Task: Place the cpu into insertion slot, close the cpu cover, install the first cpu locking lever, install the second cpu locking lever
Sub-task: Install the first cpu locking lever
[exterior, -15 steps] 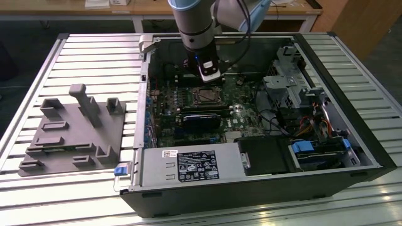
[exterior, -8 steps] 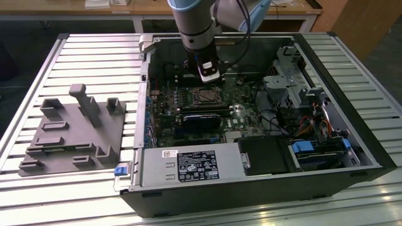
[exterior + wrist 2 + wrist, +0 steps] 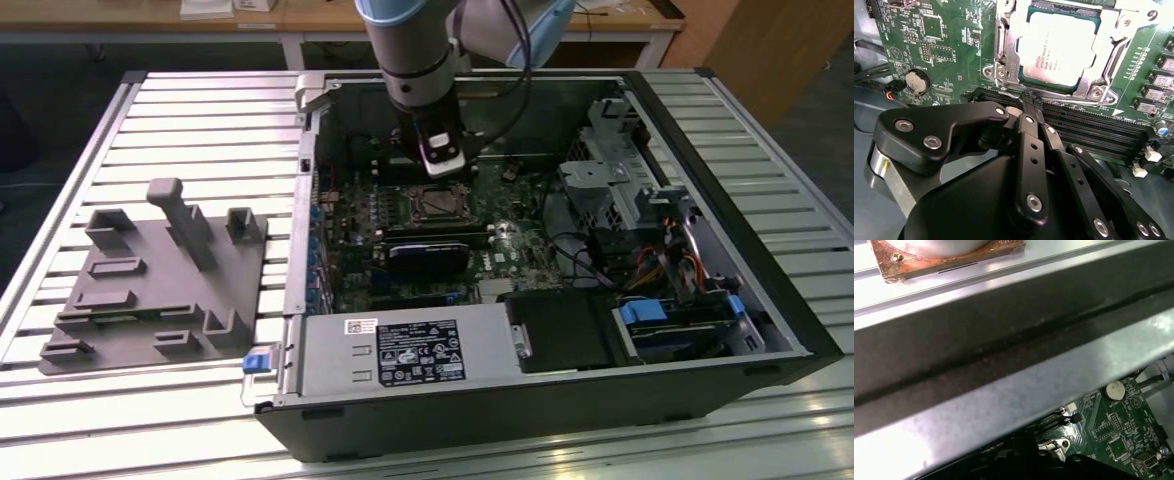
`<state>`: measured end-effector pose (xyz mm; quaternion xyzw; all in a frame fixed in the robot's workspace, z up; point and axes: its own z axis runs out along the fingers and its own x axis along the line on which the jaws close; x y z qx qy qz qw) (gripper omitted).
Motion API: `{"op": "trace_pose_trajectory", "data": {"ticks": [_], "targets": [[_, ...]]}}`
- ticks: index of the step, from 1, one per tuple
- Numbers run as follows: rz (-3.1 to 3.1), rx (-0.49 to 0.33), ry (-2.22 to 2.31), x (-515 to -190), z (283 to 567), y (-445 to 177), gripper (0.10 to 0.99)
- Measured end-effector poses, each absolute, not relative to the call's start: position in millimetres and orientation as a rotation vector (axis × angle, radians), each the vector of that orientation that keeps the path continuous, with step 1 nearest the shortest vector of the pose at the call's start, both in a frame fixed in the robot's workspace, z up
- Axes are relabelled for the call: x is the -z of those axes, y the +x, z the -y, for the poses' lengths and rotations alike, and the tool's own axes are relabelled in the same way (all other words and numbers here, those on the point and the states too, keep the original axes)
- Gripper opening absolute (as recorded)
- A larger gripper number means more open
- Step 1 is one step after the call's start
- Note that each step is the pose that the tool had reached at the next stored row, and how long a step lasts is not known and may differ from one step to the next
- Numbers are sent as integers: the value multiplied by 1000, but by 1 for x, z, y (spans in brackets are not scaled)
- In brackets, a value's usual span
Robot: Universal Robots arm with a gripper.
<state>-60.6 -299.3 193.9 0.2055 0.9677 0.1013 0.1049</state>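
The fingers (image 3: 1026,142) of the black articulated gripper (image 3: 1029,102) are drawn together at the tips. In the second wrist view these tips rest at the edge of the socket area, between the socket and the long black memory slots (image 3: 1094,130). No thin wire lever is pinched between them.

In the exterior view, the gripper (image 3: 446,172) hangs inside the open black computer case (image 3: 534,400), just above the small square dark-rimmed insertion slot (image 3: 437,205) on the green motherboard (image 3: 944,45).

Task status, as judged from the views:

1. The small flat square cpu (image 3: 1059,45) with its pale silver-grey metal top lies seated in the insertion slot. This step appears complete.
2. The thin silvery square metal cpu cover (image 3: 1106,30) with its cut-out centre lies flat around the chip. This step also appears complete.
3. A thin silvery locking lever (image 3: 999,42) runs along one side of the cover and appears to lie low against it. Whether it is hooked cannot be confirmed.
4. The side of the cover nearest the fingertips is partly hidden by the gripper, so the state of the lever there cannot be read. The gripper's position suggests that the lever work is in hand.
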Motion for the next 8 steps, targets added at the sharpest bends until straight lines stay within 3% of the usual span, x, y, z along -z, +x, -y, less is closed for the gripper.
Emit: {"op": "trace_pose_trajectory", "data": {"ticks": [8], "targets": [[-2843,-294,641,-192,299,-61,106]]}}
